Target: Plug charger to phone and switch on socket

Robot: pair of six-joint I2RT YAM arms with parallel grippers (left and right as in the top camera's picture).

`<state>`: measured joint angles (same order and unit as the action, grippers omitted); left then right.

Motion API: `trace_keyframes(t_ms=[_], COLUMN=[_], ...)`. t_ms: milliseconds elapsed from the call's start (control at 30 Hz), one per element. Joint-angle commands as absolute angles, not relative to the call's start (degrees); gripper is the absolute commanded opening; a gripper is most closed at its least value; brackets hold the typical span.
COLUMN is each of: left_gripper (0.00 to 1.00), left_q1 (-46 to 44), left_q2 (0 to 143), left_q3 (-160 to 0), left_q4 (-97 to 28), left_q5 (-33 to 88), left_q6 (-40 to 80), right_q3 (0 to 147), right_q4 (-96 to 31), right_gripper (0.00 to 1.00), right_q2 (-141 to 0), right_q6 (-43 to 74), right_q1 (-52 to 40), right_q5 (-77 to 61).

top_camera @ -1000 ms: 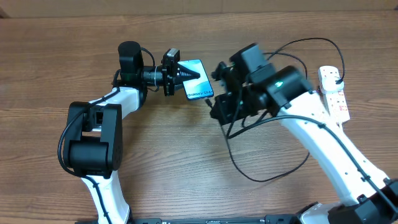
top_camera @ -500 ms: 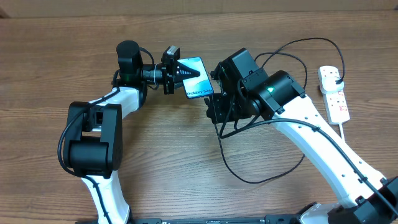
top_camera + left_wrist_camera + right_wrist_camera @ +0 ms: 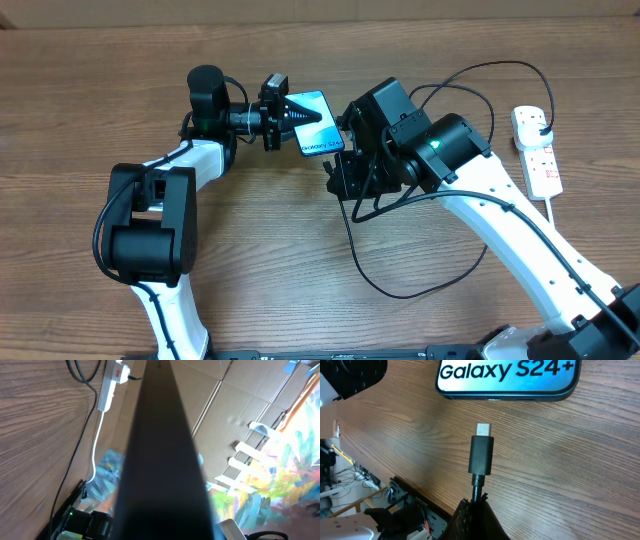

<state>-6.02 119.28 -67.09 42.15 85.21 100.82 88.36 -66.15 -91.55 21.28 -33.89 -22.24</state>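
Note:
The phone (image 3: 320,132) is held above the table with its teal screen lit, and "Galaxy S24+" is readable in the right wrist view (image 3: 507,377). My left gripper (image 3: 300,116) is shut on the phone's far end. The phone's dark edge fills the middle of the left wrist view (image 3: 160,460). My right gripper (image 3: 340,178) is shut on the charger cable just behind its connector tip (image 3: 481,452). The tip points at the phone's bottom edge, a short gap away. The cable (image 3: 400,285) loops over the table to its plug in the socket (image 3: 535,150) at the right.
The socket's thick white cord (image 3: 552,205) runs down along the right side, and the socket also shows in the left wrist view (image 3: 107,390). The black cable loop lies on the table under my right arm. Cardboard stands behind the table.
My right arm has moved only slightly. The left gripper and the phone have stayed put.

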Motion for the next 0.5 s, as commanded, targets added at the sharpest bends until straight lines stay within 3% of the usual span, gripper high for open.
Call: trace_keyframes(t_ms=[0,467], left_gripper=[0.04,0.04], left_q1=[-6.46,-6.46], left_q2=[118.48,118.48], left_q3=[-67.66,-67.66], left_q4=[44.01,50.0], left_q5=[85.67,88.18], left_q6=[102.15,106.41], right_q3=[88.18,88.18], right_q4=[-65.6,-63.66], right_gripper=[0.04,0.04], right_q2=[-89.93,-89.93], right_q6=[22.17,22.74], right_q1=[-34.17,-34.11], right_q5=[-22.81,-22.57])
